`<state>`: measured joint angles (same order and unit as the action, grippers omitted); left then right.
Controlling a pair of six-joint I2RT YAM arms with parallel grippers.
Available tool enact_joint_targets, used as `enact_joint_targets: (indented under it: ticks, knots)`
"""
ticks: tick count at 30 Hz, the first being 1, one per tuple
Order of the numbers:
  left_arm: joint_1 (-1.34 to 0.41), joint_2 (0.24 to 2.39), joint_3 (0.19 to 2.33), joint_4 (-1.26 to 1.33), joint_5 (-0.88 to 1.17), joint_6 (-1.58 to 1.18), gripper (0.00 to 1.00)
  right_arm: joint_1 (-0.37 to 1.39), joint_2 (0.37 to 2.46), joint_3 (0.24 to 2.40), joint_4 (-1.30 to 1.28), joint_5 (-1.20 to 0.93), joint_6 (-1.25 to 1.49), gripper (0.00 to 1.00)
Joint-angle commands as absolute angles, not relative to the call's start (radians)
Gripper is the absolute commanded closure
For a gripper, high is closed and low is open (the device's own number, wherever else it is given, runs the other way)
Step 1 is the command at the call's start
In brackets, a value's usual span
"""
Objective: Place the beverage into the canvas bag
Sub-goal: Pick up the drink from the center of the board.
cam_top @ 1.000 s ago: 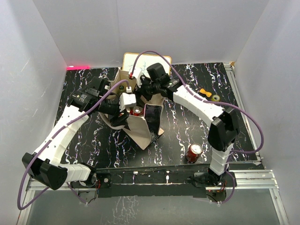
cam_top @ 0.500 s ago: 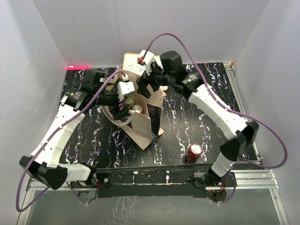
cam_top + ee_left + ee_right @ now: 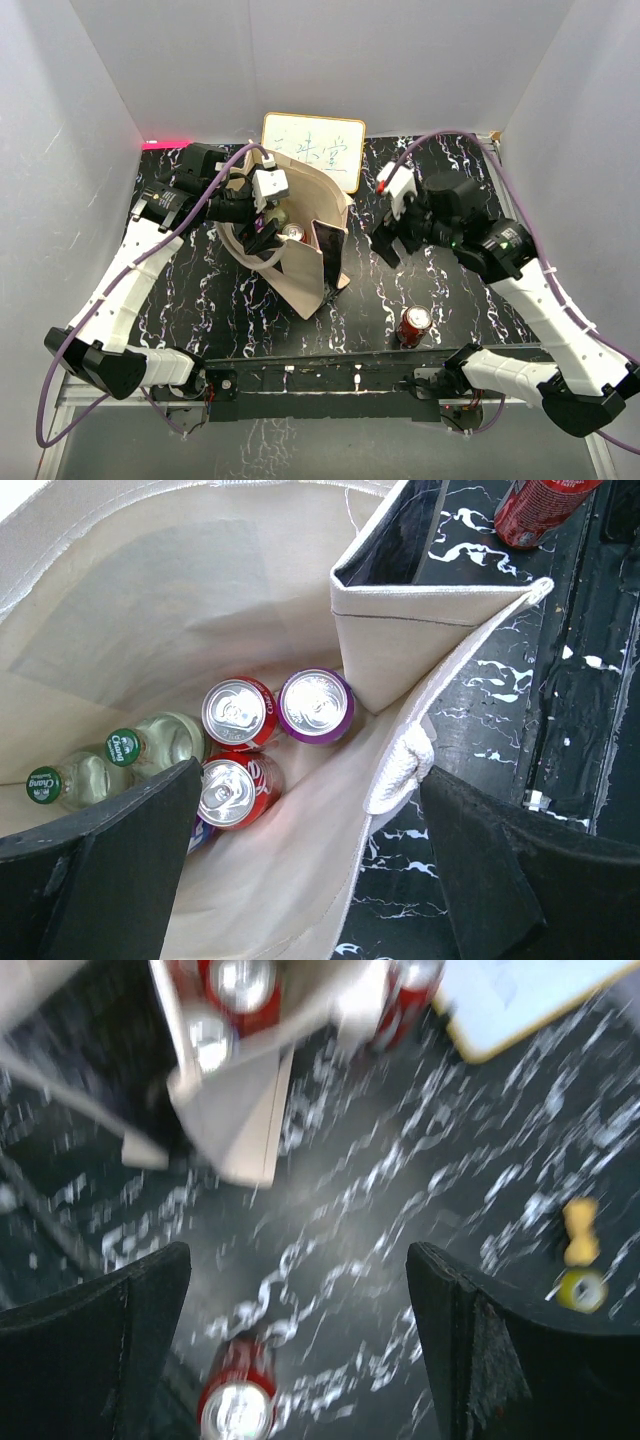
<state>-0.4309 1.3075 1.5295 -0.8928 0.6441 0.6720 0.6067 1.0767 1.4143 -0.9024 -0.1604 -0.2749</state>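
Table (image 3: 400, 275): left arm (image 3: 125, 275) over canvas bag (image 3: 300, 275)

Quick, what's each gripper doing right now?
Left gripper: open, holding nothing, over the canvas bag.
Right gripper: open, holding nothing.

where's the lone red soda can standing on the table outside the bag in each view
top external: red soda can, low, right of centre
left wrist: top right corner, cut off by the edge
right wrist: bottom edge, left of centre, blurred
shared landmark: the beige canvas bag beside it
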Motion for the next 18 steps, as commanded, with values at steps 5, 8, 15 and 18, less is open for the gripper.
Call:
enact_joint_targets:
  ticks: [5,8,15,18]
  knots:
    - [-0.425,1.289,1.546,-0.897,0.68,0.663,0.1,0.595,1.03,1.209,-1.179,-0.219,-0.339,0.07]
    - [-0.425,1.276,1.527,-0.889,0.679,0.664,0.1,0.595,1.034,1.165,-1.254,-0.225,-0.388,0.05]
    - [-0.425,1.27,1.524,-0.878,0.676,0.664,0.1,0.594,1.079,1.097,-1.289,-0.184,-0.414,0.01]
    - [-0.425,1.268,1.52,-0.871,0.675,0.665,0.1,0.593,1.099,1.065,-1.29,-0.184,-0.423,0.01]
